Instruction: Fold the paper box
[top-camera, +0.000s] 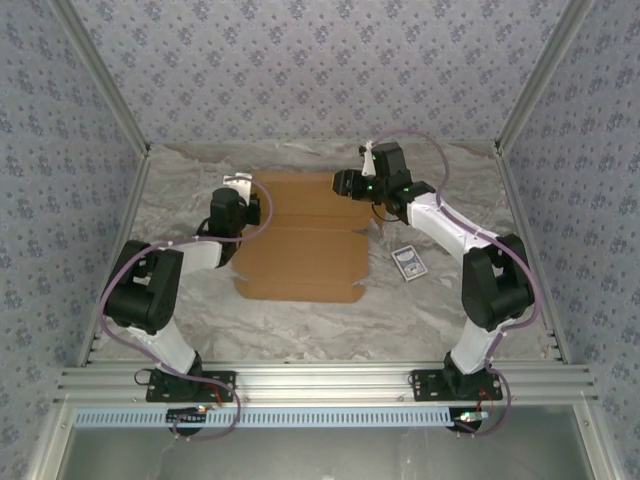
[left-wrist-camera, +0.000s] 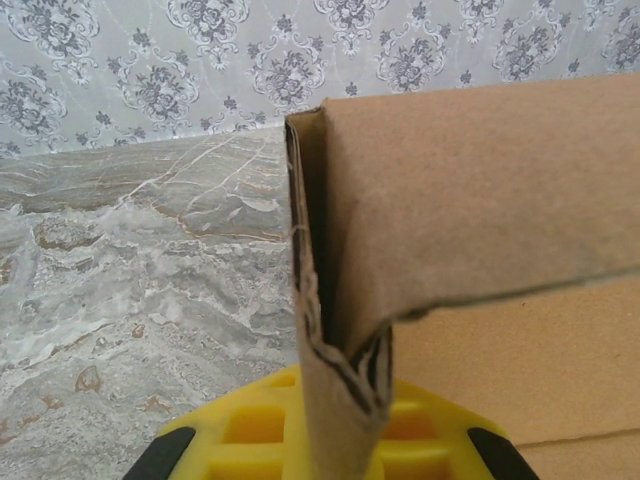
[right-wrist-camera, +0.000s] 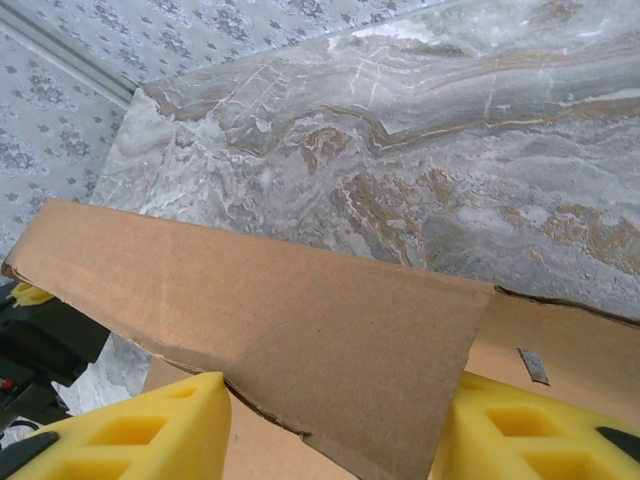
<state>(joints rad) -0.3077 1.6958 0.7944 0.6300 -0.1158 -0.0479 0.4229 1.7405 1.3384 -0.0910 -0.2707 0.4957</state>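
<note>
Left gripper (left-wrist-camera: 335, 432) is clenching the paper box's (top-camera: 305, 245) raised side flap (left-wrist-camera: 335, 300); right gripper (right-wrist-camera: 335, 425), jaws parted, is straddling the far flap (right-wrist-camera: 300, 320) running crosswise.

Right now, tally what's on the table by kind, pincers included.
Paper box: 1
Small dark card: 1
Pincer: 2 (left pincer, right pincer)
Total: 4
</note>
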